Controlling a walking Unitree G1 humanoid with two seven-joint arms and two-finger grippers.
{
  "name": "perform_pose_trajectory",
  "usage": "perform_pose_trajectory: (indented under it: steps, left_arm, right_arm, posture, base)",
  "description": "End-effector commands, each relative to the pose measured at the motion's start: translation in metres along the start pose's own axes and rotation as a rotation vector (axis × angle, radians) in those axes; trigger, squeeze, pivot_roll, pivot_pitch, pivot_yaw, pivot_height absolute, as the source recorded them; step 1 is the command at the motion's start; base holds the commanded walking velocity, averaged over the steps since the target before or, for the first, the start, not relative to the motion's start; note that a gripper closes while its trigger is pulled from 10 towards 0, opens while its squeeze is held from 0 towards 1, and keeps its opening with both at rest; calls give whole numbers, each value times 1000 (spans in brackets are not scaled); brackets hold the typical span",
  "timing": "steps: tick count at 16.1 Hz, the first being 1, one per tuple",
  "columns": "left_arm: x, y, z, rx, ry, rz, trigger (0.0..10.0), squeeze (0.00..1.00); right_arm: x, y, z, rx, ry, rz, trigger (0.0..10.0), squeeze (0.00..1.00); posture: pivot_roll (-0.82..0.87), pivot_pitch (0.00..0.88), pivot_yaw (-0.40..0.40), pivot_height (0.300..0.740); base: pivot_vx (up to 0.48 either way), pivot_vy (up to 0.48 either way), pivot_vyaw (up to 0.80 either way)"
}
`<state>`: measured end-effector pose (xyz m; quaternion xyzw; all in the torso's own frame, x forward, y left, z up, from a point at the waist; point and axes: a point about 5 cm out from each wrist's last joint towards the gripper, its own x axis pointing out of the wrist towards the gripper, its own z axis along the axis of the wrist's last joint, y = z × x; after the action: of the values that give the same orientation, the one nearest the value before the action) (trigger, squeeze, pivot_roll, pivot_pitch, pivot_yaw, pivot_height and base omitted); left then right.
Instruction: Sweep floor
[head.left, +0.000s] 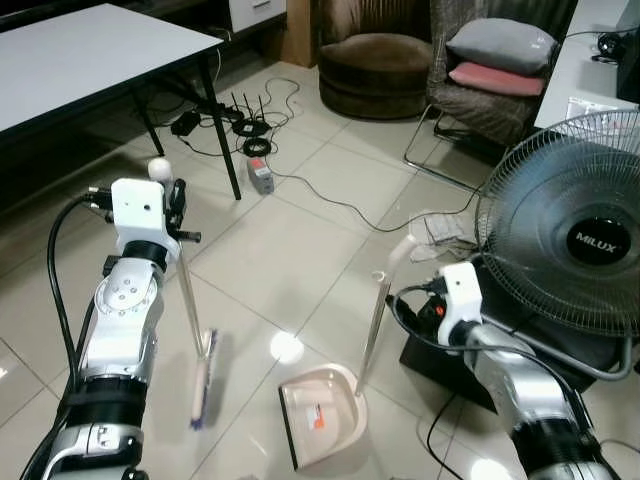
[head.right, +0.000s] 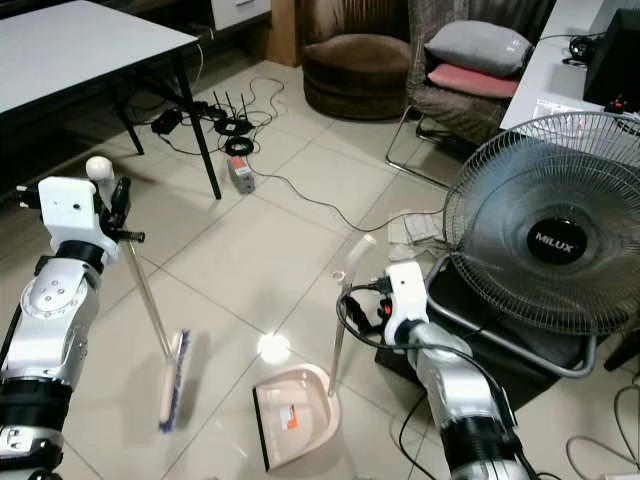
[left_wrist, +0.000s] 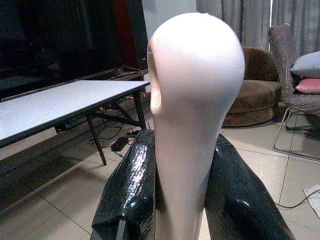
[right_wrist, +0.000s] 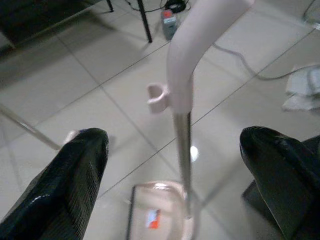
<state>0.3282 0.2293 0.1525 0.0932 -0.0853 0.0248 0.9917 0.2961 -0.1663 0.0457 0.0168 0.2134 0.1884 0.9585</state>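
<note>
Left arm raised, its gripper (left_wrist: 182, 195) closed around a broom (left_wrist: 192, 110) handle top. Right arm reaches forward, gripper (right_wrist: 175, 170) fingers spread wide apart.

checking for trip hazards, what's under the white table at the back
Just past the far end of the white table with black legs lie a tangle of black cables, a black router with antennas and a black power brick on the tiled floor. Under the table, it is too dark to tell.
</note>
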Motion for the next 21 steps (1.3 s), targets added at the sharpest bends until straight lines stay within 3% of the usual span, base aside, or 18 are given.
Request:
perform_pose_trajectory:
  steps: [1, 9, 15, 21]
  left_arm:
    - [6, 2, 11, 1, -54, 11, 10000, 0]
    - [9, 9, 12, -7, -72, 62, 10000, 0]
    - [9, 5, 10, -8, -70, 63, 10000, 0]
    - [10, 0, 9, -4, -64, 39, 10000, 0]
  right_arm:
    - [3, -3, 6, -40, -20, -13, 10000, 0]
    - [28, -2, 9, -28, -35, -45, 10000, 0]
    - [30, -5, -2, -14, -27, -82, 10000, 0]
    - [34, 5, 9, -67, -131, -56, 10000, 0]
  posture:
    - [-137, 0, 44, 740]
    - [-113, 0, 21, 740]
    - [-95, 0, 23, 740]
    - [-92, 0, 39, 740]
  base:
    - [0, 0, 0]
    - [0, 0, 0]
    - [0, 0, 0]
    - [0, 0, 0]
